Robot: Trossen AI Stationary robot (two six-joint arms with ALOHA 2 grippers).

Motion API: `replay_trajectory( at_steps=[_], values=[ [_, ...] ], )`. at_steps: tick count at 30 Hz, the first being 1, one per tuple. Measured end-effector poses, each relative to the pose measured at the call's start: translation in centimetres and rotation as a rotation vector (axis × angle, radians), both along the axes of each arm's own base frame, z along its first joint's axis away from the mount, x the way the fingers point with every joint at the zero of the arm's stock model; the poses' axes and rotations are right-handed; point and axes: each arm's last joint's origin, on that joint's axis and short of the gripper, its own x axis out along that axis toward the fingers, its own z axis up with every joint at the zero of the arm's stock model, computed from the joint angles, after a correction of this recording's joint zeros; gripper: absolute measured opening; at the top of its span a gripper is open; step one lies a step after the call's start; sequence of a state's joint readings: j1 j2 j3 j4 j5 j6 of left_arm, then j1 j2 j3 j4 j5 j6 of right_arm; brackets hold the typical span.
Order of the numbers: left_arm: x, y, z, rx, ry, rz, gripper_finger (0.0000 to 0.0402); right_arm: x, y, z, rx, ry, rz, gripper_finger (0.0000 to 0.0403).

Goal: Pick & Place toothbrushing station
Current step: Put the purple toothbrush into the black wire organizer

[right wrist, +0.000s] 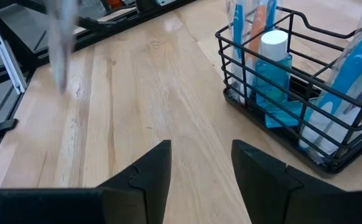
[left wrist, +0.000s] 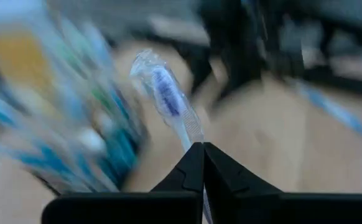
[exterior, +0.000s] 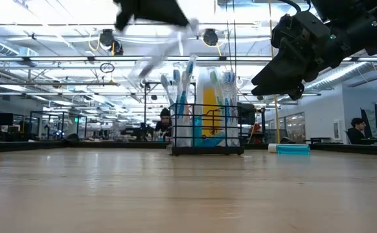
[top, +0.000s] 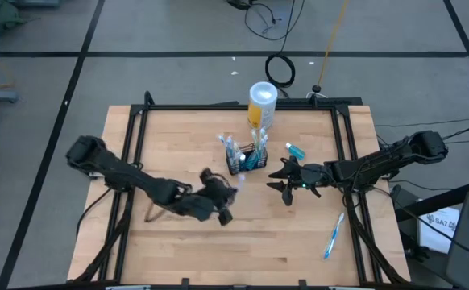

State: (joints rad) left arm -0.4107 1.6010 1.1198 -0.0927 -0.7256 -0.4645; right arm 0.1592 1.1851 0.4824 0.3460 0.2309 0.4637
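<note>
High view, straight down on a wooden table (top: 186, 250) with a black frame along its edges. Near the middle of the far edge, a white-and-yellow cylindrical canister (top: 262, 105). Just in front of it, toward the table's centre, the black wire-mesh basket (top: 246, 159), holding several upright packaged toothbrushes. Left gripper (top: 225, 193) just beside the basket on its left, fingers pinched shut on a clear-wrapped toothbrush (top: 229, 184). Right gripper (top: 280, 179) near the basket on its right, fingers spread apart with nothing between them. A small teal bottle (top: 296, 151) lying just right of the basket, and 1 blue toothbrush (top: 334, 235) lying toward the near right corner.

Low view, level across the tabletop. Basket (exterior: 206, 133) standing at centre on the wood, toothbrushes rising above its low walls, the canister (exterior: 209, 107) behind it. Left gripper (exterior: 183, 19) raised above the table, the wrapped toothbrush (exterior: 159, 55) blurred beneath it. Right gripper (exterior: 276, 84) hanging above and to the basket's right. Teal bottle (exterior: 289, 149) lying flat beyond.

Left wrist view. 2 dark fingers (left wrist: 190, 174) pressed together on the wrapped toothbrush (left wrist: 167, 99), blue bristle head up.

Right wrist view. Fingers (right wrist: 150, 171) apart over bare wood, the basket (right wrist: 296, 106) just ahead, a white-capped blue bottle (right wrist: 272, 62) inside it.
</note>
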Motion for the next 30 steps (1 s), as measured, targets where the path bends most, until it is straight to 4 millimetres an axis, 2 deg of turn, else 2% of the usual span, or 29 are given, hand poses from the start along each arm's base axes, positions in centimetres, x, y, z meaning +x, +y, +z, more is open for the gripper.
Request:
replay_trajectory(
  at_steps=[5, 7, 10, 16, 20, 23, 26, 30],
  values=[
    [-1.9, 0.4, 4.5, 0.241, -0.162, 0.234, 0.0003, 0.0, 0.0, 0.0, -0.001, -0.001, 0.0, 0.016],
    [-1.9, 0.7, 5.2, 0.305, -0.181, 0.324, 0.0003, 0.0, 0.0, 0.0, -0.001, 0.0, 0.0, 0.016],
    [-1.5, 1.5, 5.5, 0.358, -0.183, 0.354, 0.0007, 0.0, 0.0, 0.0, -0.002, 0.0, 0.001, 0.016],
    [-0.5, 4.5, 3.4, 0.398, -0.247, 0.286, 0.0006, 0.0, 0.0, 0.0, -0.003, 0.0, 0.001, 0.016],
    [-1.3, 7.2, 1.9, 0.439, -0.38, 0.279, 0.0003, 0.0, 0.0, 0.0, -0.004, 0.0, 0.001, 0.016],
    [-2.1, 8.9, 0.6, 0.491, -0.453, 0.184, 0.0004, 0.0, 0.0, 0.0, -0.009, 0.0, 0.003, 0.016],
    [-2.5, 10.5, -0.9, 0.513, -0.456, 0.118, 0.0002, 0.0, 0.0, 0.0, -0.011, 0.0, 0.003, 0.016],
    [-2.9, 12.6, -1.9, 0.515, -0.42, 0.156, 0.0002, 0.0, 0.0, 0.0, -0.011, 0.0, 0.003, 0.016]
  ],
)
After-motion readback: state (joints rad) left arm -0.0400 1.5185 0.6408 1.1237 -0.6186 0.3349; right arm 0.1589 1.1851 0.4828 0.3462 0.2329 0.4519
